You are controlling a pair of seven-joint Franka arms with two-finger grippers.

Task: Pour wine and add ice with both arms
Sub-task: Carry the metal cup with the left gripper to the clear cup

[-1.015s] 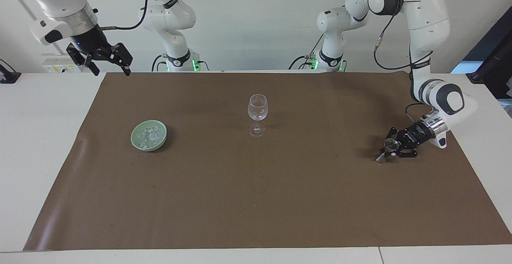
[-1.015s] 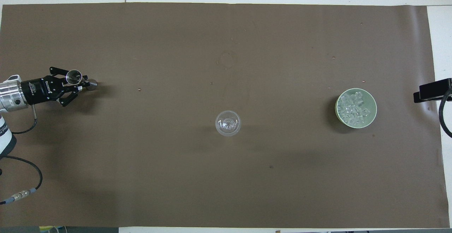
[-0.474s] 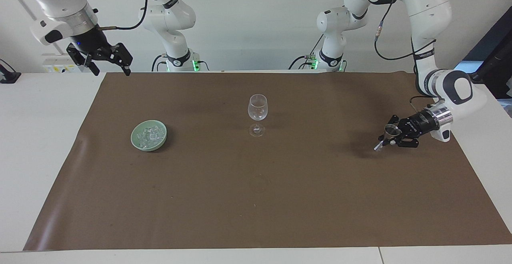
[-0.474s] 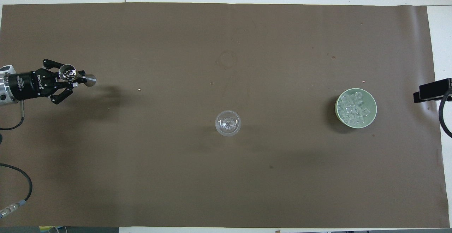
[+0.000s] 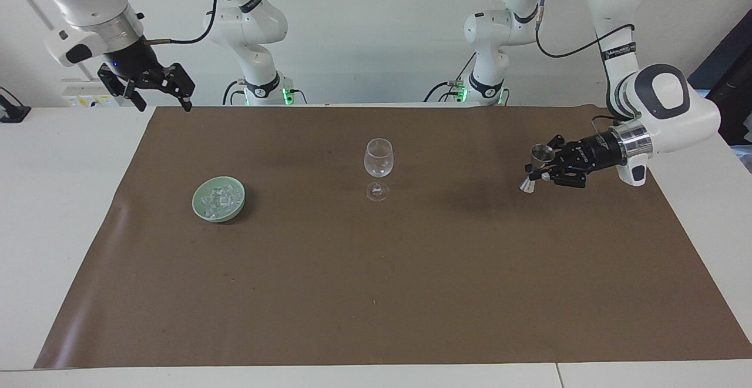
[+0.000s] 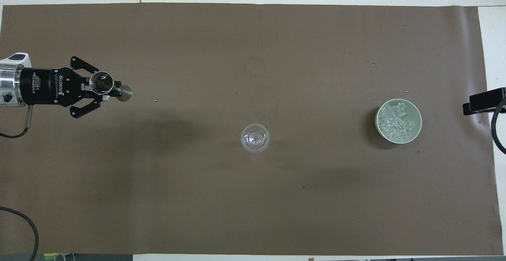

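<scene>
Left gripper [image 5: 536,171], clamped on a small metal measuring cup [image 5: 541,154] and raised over the mat at its own end, with the empty wine glass [image 5: 378,164] well apart toward mid-table; right gripper [image 5: 157,88] waits wide near the ice [image 5: 220,198] bowl [image 5: 200,206].

White table [image 5: 59,211] carries brown mat [image 5: 376,294], perhaps paper.

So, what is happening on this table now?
The left gripper is shut on a small metal jigger and holds it in the air over the brown mat, at the left arm's end. An empty wine glass stands mid-table. The bowl of ice is untouched. The right gripper waits open, raised at its own end.
</scene>
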